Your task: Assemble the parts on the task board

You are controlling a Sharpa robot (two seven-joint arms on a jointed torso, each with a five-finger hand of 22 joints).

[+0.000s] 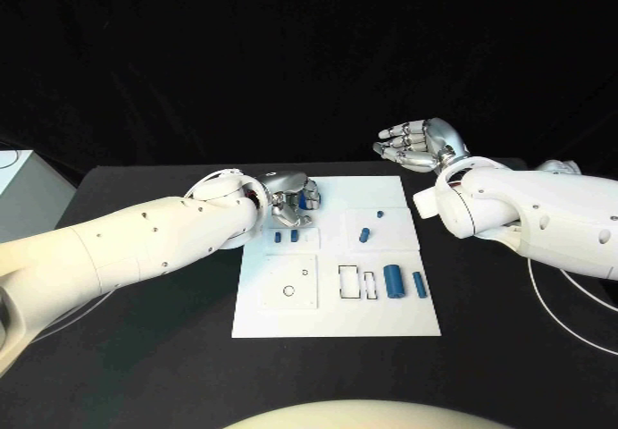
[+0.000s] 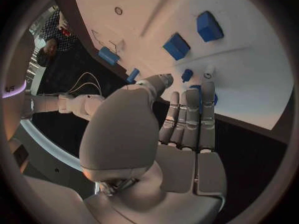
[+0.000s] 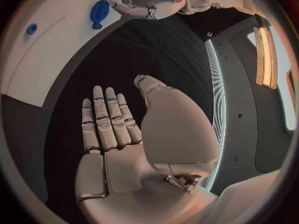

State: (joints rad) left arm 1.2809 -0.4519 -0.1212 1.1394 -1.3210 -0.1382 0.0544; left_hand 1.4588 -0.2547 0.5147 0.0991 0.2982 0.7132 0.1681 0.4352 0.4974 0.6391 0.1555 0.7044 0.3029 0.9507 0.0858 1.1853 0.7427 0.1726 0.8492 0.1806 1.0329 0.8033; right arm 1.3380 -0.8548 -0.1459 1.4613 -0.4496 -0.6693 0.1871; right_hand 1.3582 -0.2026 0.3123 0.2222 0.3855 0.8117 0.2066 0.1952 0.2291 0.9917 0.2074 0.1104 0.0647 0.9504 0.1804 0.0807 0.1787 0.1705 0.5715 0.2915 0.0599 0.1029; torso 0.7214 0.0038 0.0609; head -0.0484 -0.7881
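The left hand [image 1: 291,198] hovers over the far left corner of the board [image 1: 338,323]. Its fingers [image 2: 190,119] are partly curled and close together, thumb set apart, and nothing sits in the palm. A blue part [image 2: 213,99] shows just past the fingertips, partly hidden behind them; whether a fingertip touches it cannot be told. In my judgement the hand stands here to reach for that part, or to press it into its seat.

The right hand [image 1: 419,143] hangs off the board, beyond its far right corner, well apart from every part. Its fingers [image 3: 106,119] are extended and slightly spread and it holds nothing. It appears parked clear so the left hand can work unobstructed.

Position of parts relative to the left hand:
- Two blocks [image 1: 286,237] lie side by side just on the near side of the hand; the left wrist view shows them as square blue pieces [image 2: 177,46] beyond the fingertips.
- A peg [image 1: 364,235] lies toward the right hand's side, near but apart.
- A small stud [image 1: 380,214] lies just beyond the peg.
- A thick cylinder [image 1: 394,279] and a thin rod [image 1: 419,284] lie further toward the robot, beside outlined slots [image 1: 357,281], well apart from both hands.

Most parts lie loose; the assembly looks at an early stage.
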